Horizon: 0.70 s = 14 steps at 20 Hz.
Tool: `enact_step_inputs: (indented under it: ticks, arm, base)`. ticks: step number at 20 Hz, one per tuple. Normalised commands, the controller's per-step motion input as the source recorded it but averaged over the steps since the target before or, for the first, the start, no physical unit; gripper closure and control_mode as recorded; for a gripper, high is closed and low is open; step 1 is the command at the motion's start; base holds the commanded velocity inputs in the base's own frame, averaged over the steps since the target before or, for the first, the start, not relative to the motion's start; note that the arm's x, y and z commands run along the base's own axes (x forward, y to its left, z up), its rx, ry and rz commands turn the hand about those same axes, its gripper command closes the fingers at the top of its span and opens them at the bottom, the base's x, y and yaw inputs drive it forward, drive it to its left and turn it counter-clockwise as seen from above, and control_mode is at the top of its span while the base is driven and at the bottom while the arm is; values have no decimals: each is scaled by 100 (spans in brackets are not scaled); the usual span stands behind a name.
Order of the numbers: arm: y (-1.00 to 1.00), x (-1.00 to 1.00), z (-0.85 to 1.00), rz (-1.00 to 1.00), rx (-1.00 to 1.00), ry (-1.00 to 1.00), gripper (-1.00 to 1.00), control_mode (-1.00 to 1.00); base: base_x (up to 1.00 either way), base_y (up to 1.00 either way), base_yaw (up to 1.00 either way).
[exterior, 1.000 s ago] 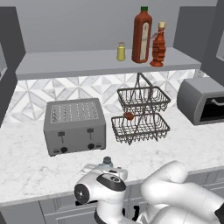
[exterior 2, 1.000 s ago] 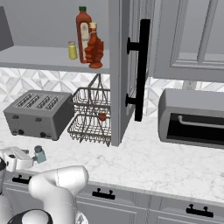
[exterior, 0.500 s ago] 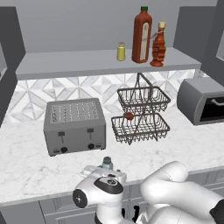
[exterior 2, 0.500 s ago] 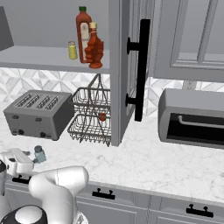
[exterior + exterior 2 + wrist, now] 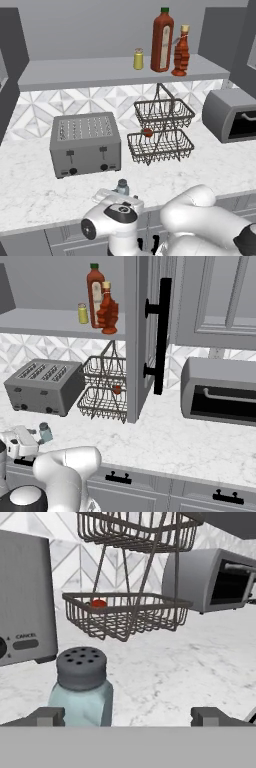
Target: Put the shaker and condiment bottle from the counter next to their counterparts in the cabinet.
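Note:
The small blue-grey shaker point(image 5: 81, 684) with its grey holed cap stands upright on the marble counter point(image 5: 165, 672), between the fingers of my open gripper point(image 5: 129, 717) and close to the left fingertip point(image 5: 47, 716). From the base, the shaker point(image 5: 122, 187) point(image 5: 45, 432) shows just past my gripper point(image 5: 116, 196) point(image 5: 27, 438) at the counter's front edge point(image 5: 200, 165). On the cabinet shelf point(image 5: 75, 70) the maple-leaf condiment bottle point(image 5: 181, 52) point(image 5: 107, 311) stands beside the tall red bottle point(image 5: 162, 40) point(image 5: 95, 288), with the yellow shaker point(image 5: 138, 59) point(image 5: 83, 313) to their left.
A grey toaster point(image 5: 85, 144) point(image 5: 22, 597) stands left of the shaker. A two-tier wire basket point(image 5: 162, 130) point(image 5: 125, 612) holding a small red fruit sits behind it. A toaster oven point(image 5: 232, 115) point(image 5: 220, 388) is at the right. The cabinet door point(image 5: 145, 331) hangs open.
The arm's wrist has sunk slightly toward the counter edge. The shaker and the shelf items have not moved.

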Motion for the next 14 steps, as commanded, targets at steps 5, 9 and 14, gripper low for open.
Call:
enact_step_inputs:
  ticks: [5,9,14]
  arm:
    - [7,16,0,-3,0,0,-100,-100]
    - [14,27,-4,0,0,0,-100,-100]
    - [13,25,-21,0,-1,0,-100,-100]
  base:
    - [0,0,0]
    - [0,0,0]
    - [0,0,0]
